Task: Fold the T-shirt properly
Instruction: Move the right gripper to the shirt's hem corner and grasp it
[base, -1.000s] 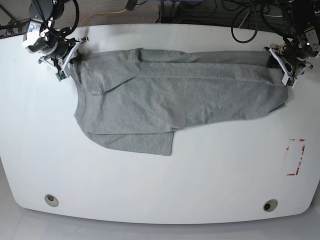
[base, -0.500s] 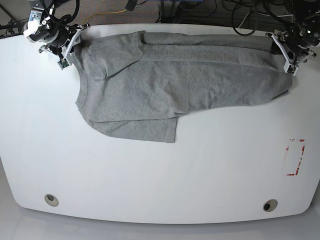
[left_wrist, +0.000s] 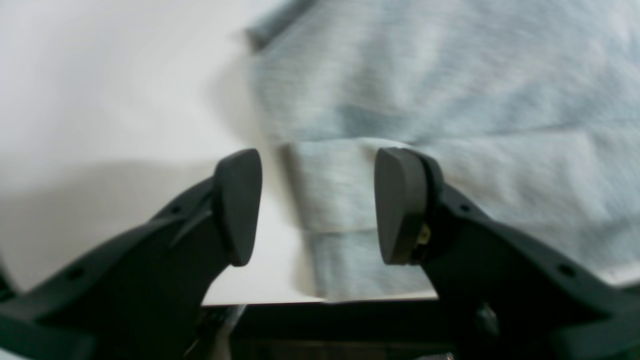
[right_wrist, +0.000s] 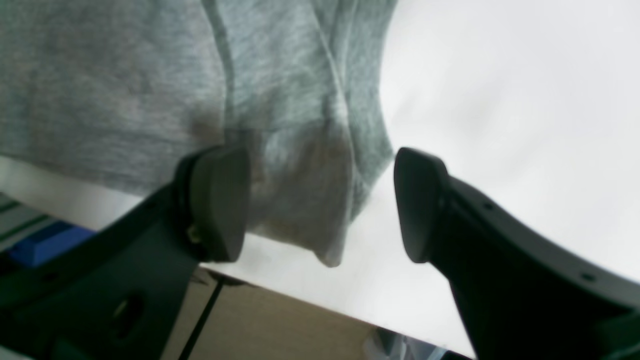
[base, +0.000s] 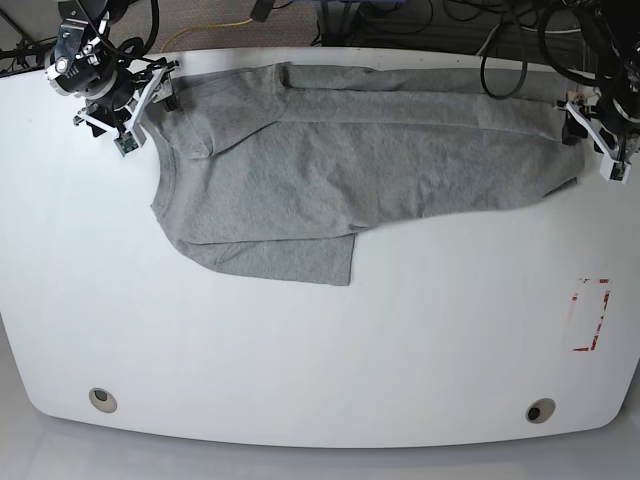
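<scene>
The grey T-shirt (base: 330, 160) lies spread along the far side of the white table (base: 320, 350), with one sleeve folded toward the front at the lower left. My right gripper (base: 150, 105) stands at the shirt's far left corner. In the right wrist view this gripper (right_wrist: 320, 205) is open, and a loose corner of the T-shirt (right_wrist: 300, 200) lies between its fingers by the table's edge. My left gripper (base: 590, 135) is above the shirt's right end. In the left wrist view it (left_wrist: 320, 205) is open over a folded hem of the T-shirt (left_wrist: 340, 190).
A red-marked rectangle (base: 590, 315) is on the table at the right. Two round holes (base: 102, 400) (base: 540, 410) sit near the front edge. Cables (base: 480, 40) hang behind the far edge, which runs right under both grippers.
The shirt's far edge has been drawn back toward the table's far edge. My right gripper has opened and let go of the corner. My left gripper has risen and moved a little right, still over the shirt's end.
</scene>
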